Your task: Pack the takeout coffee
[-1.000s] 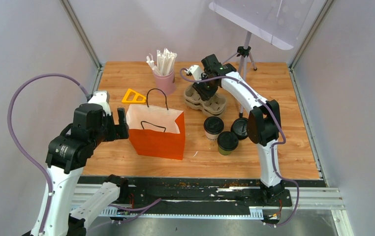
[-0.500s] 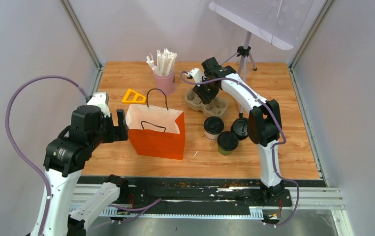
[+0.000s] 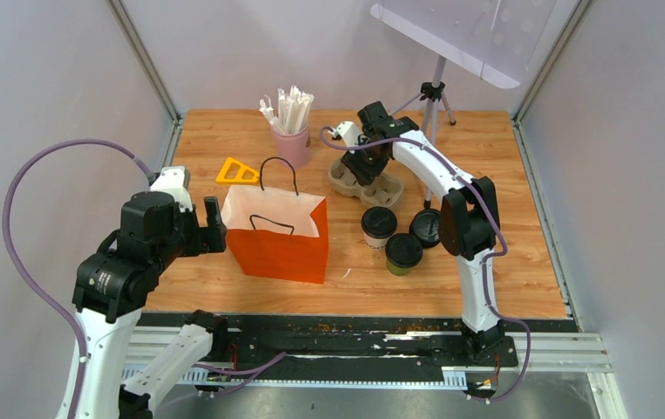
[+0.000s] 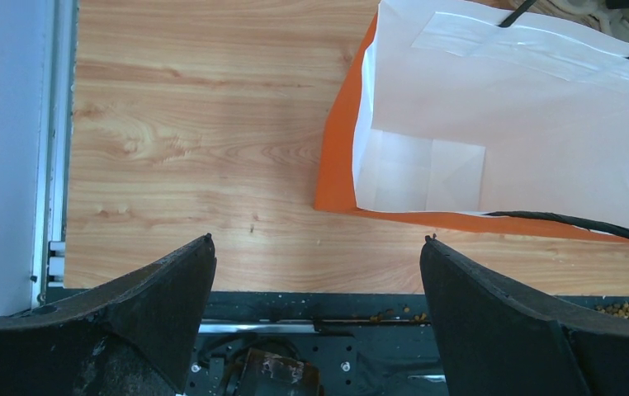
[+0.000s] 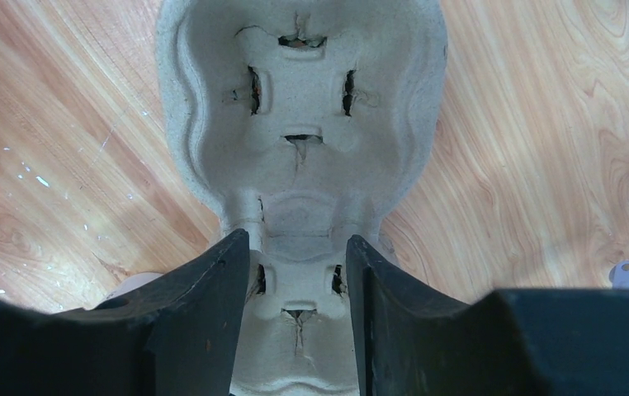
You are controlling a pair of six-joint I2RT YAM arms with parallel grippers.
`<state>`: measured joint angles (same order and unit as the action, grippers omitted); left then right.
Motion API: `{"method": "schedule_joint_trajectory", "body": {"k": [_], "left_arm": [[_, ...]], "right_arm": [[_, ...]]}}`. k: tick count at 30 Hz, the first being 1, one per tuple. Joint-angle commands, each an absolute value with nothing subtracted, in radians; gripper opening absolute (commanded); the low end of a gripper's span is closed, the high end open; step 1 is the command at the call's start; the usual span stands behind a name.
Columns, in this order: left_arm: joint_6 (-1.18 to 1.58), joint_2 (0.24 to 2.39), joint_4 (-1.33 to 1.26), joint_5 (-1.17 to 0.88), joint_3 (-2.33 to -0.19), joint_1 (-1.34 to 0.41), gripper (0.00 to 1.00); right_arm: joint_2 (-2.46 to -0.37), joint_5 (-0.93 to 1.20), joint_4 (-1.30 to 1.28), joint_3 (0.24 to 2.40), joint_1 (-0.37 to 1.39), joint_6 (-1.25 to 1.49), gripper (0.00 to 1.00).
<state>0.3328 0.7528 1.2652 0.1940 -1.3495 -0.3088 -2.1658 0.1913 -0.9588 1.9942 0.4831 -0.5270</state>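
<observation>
The two takeout coffee cups stand right of centre in the top view: a whitish cup [image 3: 379, 223] and an olive-green cup [image 3: 404, 251], both with black lids. An orange paper bag [image 3: 277, 240] stands open to their left, its white inside [image 4: 493, 148] showing in the left wrist view. My right gripper [image 3: 366, 161] is over a grey pulp cup carrier [image 3: 373, 185] at the back. Its fingers are parted astride the carrier's middle ridge [image 5: 303, 107], around my right gripper's gap [image 5: 297, 238]. My left gripper [image 3: 215, 218] hangs wide open left of the bag, nothing between its jaws [image 4: 318, 239].
A bare black lid [image 3: 426, 227] lies right of the whitish cup. A pink cup of white sticks [image 3: 291, 144] stands at the back, a yellow triangle [image 3: 236, 171] behind the bag. A tripod [image 3: 434, 92] stands at the back right. The black base rail [image 4: 295, 330] runs along the near edge.
My right gripper has stayed over the carrier, which now lies flat, and its fingers have spread wider. The left arm has drifted slightly left and towards the near edge.
</observation>
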Motion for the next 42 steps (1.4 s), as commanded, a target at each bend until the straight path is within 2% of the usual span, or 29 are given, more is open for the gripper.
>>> {"method": "schedule_joint_trajectory", "body": {"k": [1, 13, 17, 24, 29, 42], "left_arm": [[0.313, 0.746, 1.269, 0.185, -1.370, -0.308, 1.00], [0.317, 0.750, 1.264, 0.182, -1.374, -0.308, 1.00], [0.318, 0.747, 1.266, 0.186, -1.377, -0.308, 1.00], [0.322, 0.739, 1.266, 0.184, -1.370, -0.308, 1.00], [0.322, 0.738, 1.268, 0.185, -1.374, -0.308, 1.00], [0.326, 0.733, 1.256, 0.172, -1.356, -0.308, 1.00]], "right_arm": [[-2.166, 0.187, -0.926, 2.016, 0.486, -0.546, 0.47], [-2.189, 0.194, -0.927, 2.025, 0.485, -0.552, 0.44], [-2.190, 0.207, -0.928, 2.033, 0.485, -0.552, 0.40], [-2.200, 0.206, -0.930, 2.038, 0.485, -0.551, 0.41], [-2.199, 0.204, -0.935, 2.042, 0.485, -0.552, 0.34], [-2.157, 0.189, -0.942, 2.075, 0.485, -0.560, 0.32]]}}
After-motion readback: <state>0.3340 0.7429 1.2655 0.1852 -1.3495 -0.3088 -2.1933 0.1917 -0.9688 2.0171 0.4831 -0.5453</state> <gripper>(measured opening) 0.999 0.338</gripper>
